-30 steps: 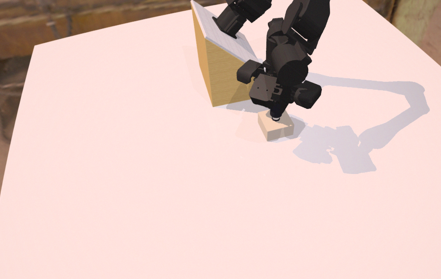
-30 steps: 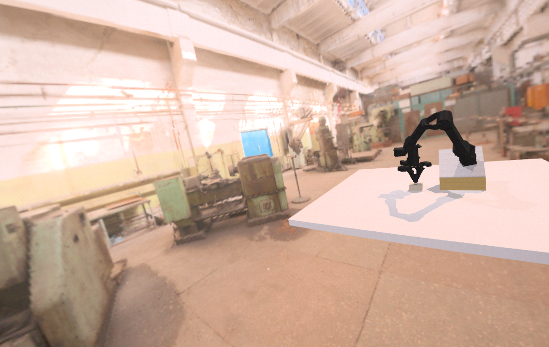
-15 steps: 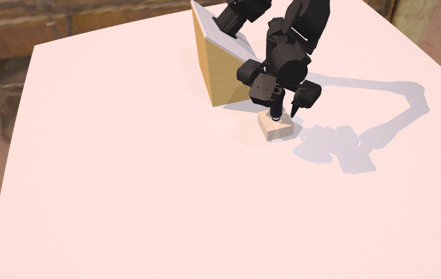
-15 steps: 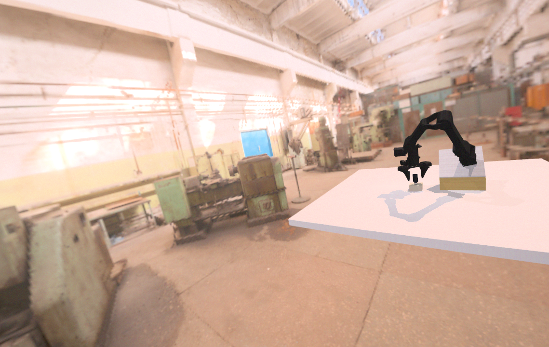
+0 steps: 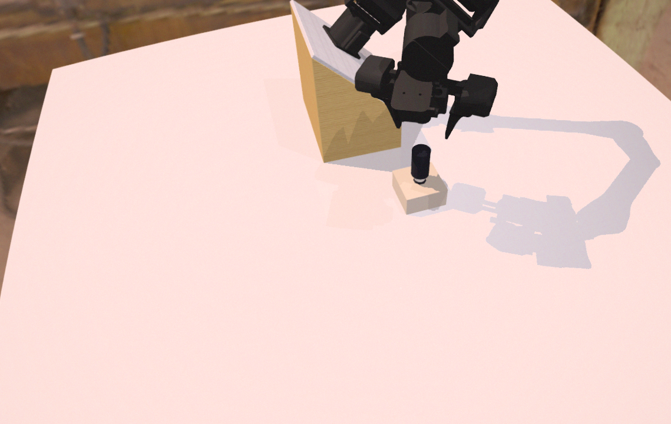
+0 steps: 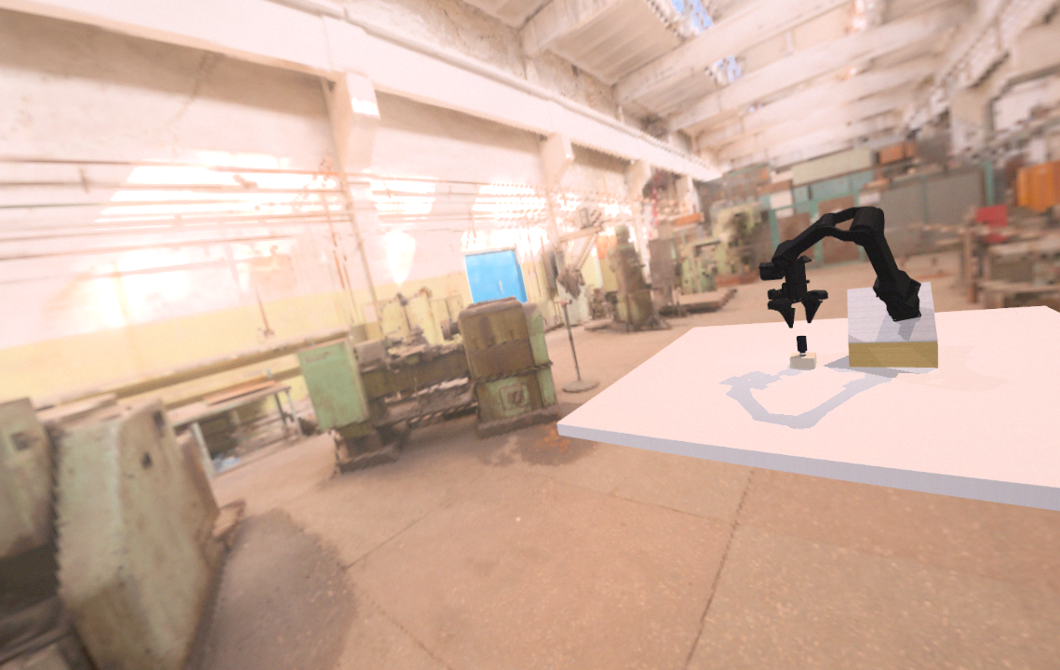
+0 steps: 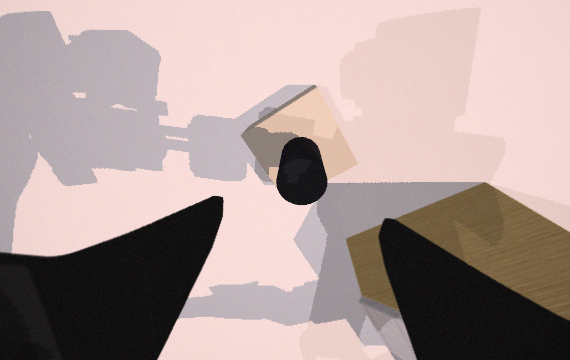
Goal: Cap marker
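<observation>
The dark cap [image 5: 420,161] [image 6: 801,342] [image 7: 301,175] stands upright on the marker, over the holder block. Only a short pale and dark piece of the marker [image 5: 419,181] shows between the cap and the block. The tan holder block [image 5: 425,202] [image 6: 802,360] [image 7: 332,112] sits on the table [image 5: 221,290] [image 6: 933,424]. My gripper [image 5: 423,132] [image 6: 799,325] [image 7: 301,210] is open and empty, above the cap and clear of it. In the wrist view the cap shows ahead of the gap between my two fingertips. I cannot tell from these frames whether the cap is fully clicked on.
The arm's base stands on a large wood-sided block with a pale top [image 5: 359,126] [image 6: 892,355] [image 7: 540,255], close behind the holder block. Shadows of the arm lie across the table beside the holder block.
</observation>
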